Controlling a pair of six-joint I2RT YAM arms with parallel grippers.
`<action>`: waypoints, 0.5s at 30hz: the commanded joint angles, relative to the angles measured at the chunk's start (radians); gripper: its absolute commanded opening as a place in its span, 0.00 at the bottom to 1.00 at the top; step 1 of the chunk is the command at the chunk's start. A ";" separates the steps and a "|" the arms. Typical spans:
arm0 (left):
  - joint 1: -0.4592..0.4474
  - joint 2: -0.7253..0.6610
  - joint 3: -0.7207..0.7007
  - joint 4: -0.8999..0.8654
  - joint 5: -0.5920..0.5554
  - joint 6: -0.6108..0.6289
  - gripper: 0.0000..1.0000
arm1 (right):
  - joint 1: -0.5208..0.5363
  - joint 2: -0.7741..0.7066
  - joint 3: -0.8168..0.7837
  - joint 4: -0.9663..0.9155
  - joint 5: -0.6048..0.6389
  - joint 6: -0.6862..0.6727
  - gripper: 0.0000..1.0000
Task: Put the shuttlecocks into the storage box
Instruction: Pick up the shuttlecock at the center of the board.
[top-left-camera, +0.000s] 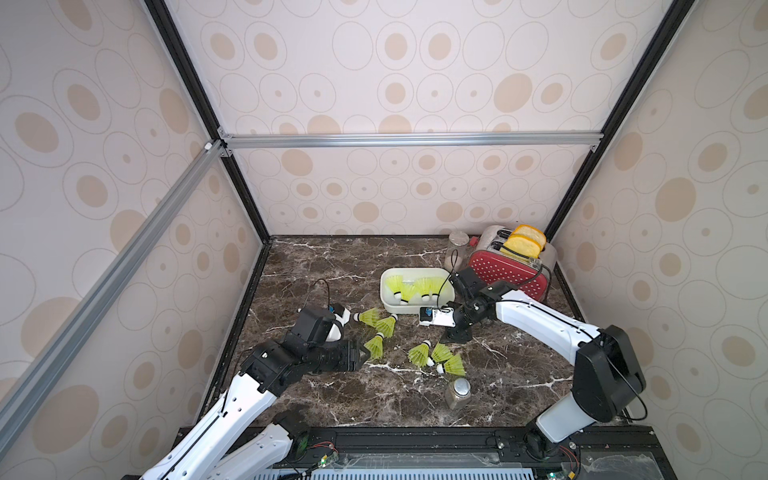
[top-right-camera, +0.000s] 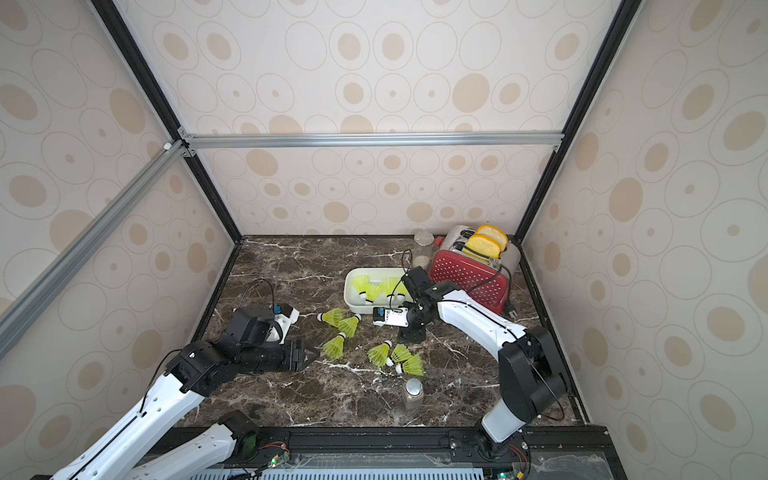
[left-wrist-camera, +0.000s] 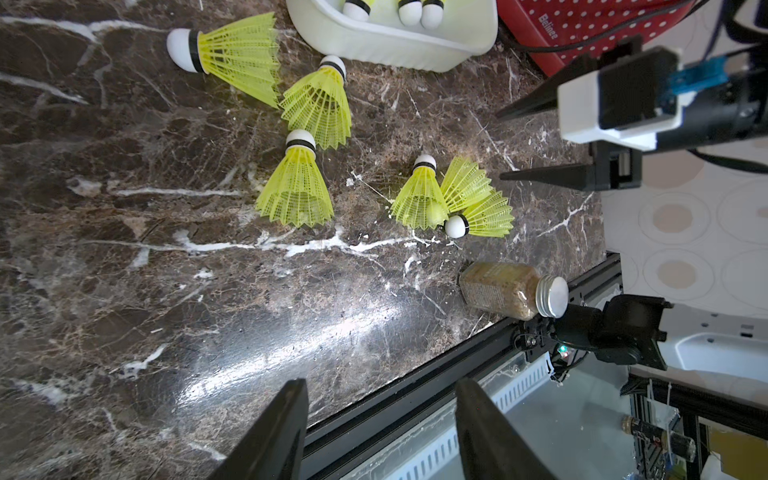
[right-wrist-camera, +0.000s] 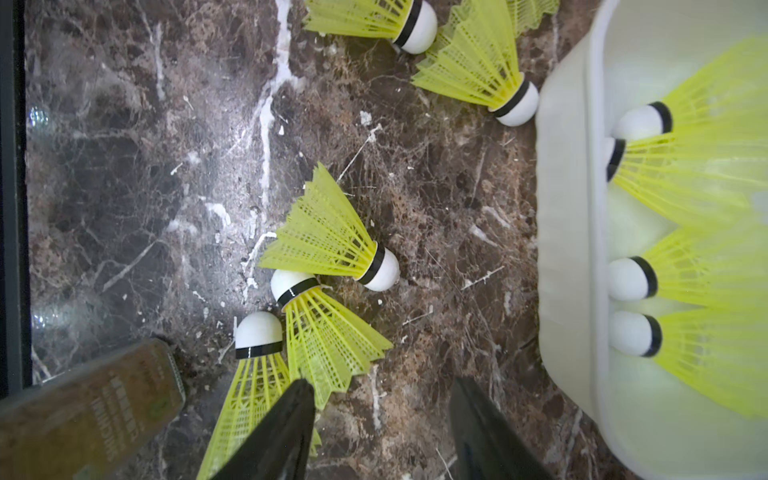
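The white storage box sits mid-table and holds several yellow-green shuttlecocks. Three loose shuttlecocks lie left of the box. Three more shuttlecocks are clustered in front of it. My left gripper hangs open and empty just left of the nearest loose one. My right gripper points down, open and empty, over bare marble between the front cluster and the box's near wall.
To the right of the box at the back right stands a red dotted toaster with bread in it, its cable running along the table. A glass jar is beside the toaster. A spice jar stands near the front edge, close to the front cluster.
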 joint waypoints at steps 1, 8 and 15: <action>-0.003 -0.050 -0.014 -0.017 0.023 0.056 0.59 | 0.021 0.058 0.029 -0.002 -0.032 -0.137 0.58; -0.003 -0.102 -0.035 -0.030 0.034 0.062 0.59 | 0.069 0.143 0.043 0.097 0.039 -0.206 0.57; -0.003 -0.112 -0.026 -0.045 0.040 0.067 0.59 | 0.079 0.198 0.054 0.064 0.035 -0.290 0.55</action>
